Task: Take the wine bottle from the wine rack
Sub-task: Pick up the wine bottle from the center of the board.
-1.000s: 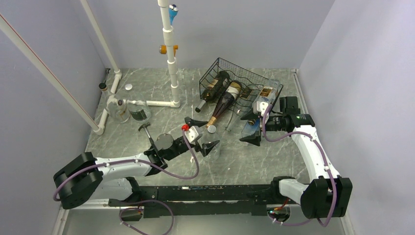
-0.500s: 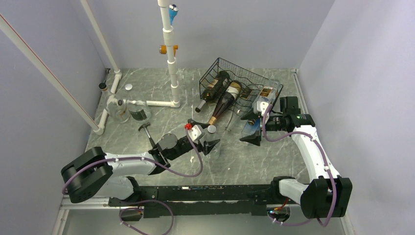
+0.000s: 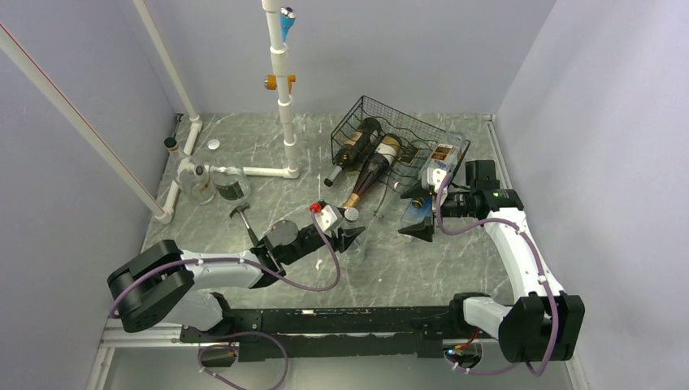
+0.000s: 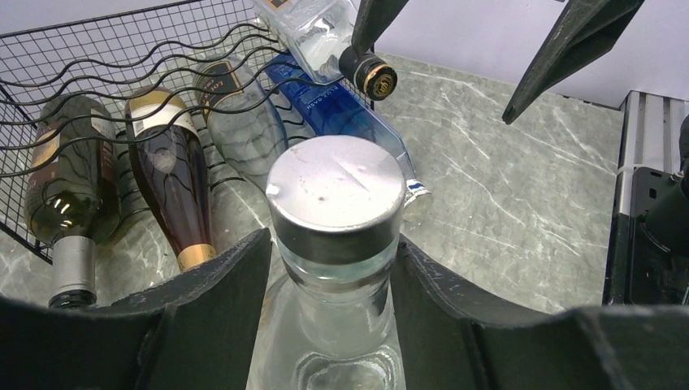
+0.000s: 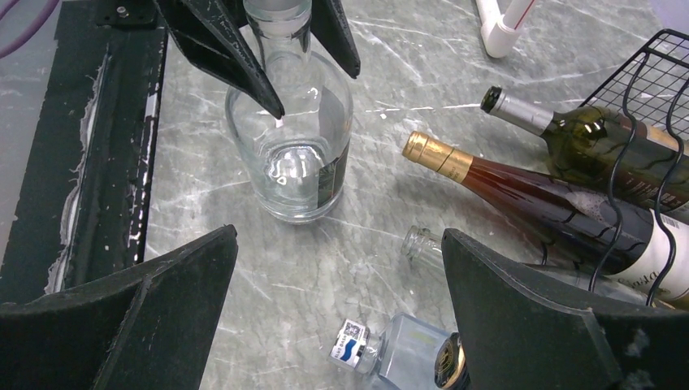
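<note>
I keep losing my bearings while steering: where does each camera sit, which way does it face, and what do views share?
Top external: above and behind the bases, looking down on the table; both arms show whole.
Left wrist: on the left gripper, facing the wine rack past the capped clear bottle; its own fingers show low.
Right wrist: on the right gripper, facing leftward across the table; its own fingers fill the bottom.
Shared: both wrist views show the clear bottle between the left fingers.

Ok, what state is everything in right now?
clear bottle, upright, capped
left gripper, around its neck, grip unclear
right gripper, open, empty
gold-necked bottle, lying in wine rack, foil-capped
green bottle, lying in wine rack, foil-capped
</note>
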`<state>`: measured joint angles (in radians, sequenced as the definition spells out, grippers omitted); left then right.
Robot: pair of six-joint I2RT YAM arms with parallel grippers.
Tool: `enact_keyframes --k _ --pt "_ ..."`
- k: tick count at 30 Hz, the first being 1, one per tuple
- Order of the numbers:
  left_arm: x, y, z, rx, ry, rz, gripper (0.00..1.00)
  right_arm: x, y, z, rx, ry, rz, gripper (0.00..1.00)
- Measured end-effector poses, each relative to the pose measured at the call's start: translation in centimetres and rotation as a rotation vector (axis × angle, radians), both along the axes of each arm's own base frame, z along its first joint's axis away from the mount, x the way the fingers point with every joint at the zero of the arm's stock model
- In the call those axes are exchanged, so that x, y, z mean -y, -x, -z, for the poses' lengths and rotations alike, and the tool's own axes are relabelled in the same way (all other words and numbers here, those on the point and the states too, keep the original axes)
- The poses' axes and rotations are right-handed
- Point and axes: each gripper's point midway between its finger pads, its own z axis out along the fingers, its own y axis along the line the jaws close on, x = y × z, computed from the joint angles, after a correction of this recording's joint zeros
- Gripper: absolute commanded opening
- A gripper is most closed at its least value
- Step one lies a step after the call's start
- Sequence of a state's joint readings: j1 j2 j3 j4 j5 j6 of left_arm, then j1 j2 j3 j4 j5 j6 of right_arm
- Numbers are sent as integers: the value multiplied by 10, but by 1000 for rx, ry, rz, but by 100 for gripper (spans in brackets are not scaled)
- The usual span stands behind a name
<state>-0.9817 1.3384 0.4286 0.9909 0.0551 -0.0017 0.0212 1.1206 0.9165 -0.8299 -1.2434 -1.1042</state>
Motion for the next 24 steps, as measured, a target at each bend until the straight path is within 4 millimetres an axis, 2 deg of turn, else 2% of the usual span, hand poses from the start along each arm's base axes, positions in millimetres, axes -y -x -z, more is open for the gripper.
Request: enact_keyframes --k 4,7,10,11,18,24 --pt "1 0 -1 -10 9 2 46 0 0 0 3 0 -1 100" --pt "2 1 -4 -12 21 10 28 0 0 0 3 0 -1 100" --pt "4 4 -5 -24 31 20 4 0 0 0 3 0 -1 100" --pt "4 4 -4 -26 31 19 0 0 0 0 4 1 -1 100" --pt "1 2 -5 -37 25 3 0 1 -1 0 4 1 1 100" --pt "-18 -3 -6 -63 -13 -55 0 1 -1 0 8 1 0 100"
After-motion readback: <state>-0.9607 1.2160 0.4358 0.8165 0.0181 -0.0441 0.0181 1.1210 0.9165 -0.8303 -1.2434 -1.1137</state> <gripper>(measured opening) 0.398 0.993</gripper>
